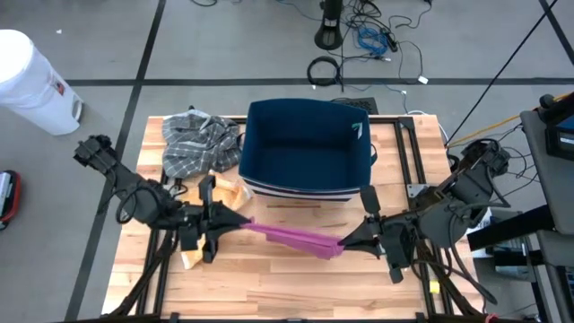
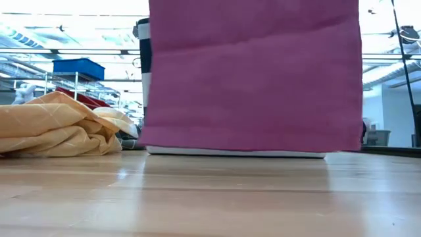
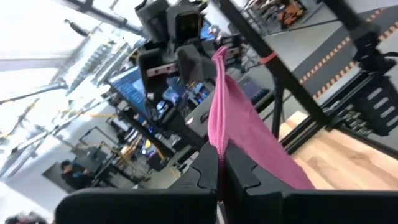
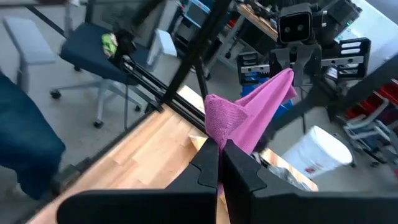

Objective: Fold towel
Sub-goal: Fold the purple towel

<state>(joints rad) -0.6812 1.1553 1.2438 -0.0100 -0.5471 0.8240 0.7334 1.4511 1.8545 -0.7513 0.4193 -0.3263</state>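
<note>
A magenta towel (image 1: 291, 237) hangs as a flat sheet between my two grippers, above the table's near middle. Its lower edge (image 2: 250, 146) is clear of the wooden table (image 2: 210, 197). My left gripper (image 1: 239, 224) is shut on the towel's left upper end and my right gripper (image 1: 348, 242) on its right upper end. Each wrist view looks along the towel (image 3: 249, 137) (image 4: 249, 121) to the other arm's gripper. My left gripper pinches the towel's upper left end (image 3: 217, 142) between its two fingers, coming level from the table's left. The cloth is bunched at the fingers and hangs below them, clear of the table. My right gripper pinches the towel's upper right end (image 4: 217, 129) between its two fingers, coming from the table's right and slanting a little down. The cloth bunches at the fingers; from there its top edge runs across to the left gripper with little sag.
A dark blue bin (image 1: 305, 148) stands at the far middle, just behind the towel. A grey plaid cloth (image 1: 197, 144) lies at the far left. A yellow cloth (image 2: 56, 125) lies on the table under the left arm. A white bucket (image 1: 27, 81) stands on the floor.
</note>
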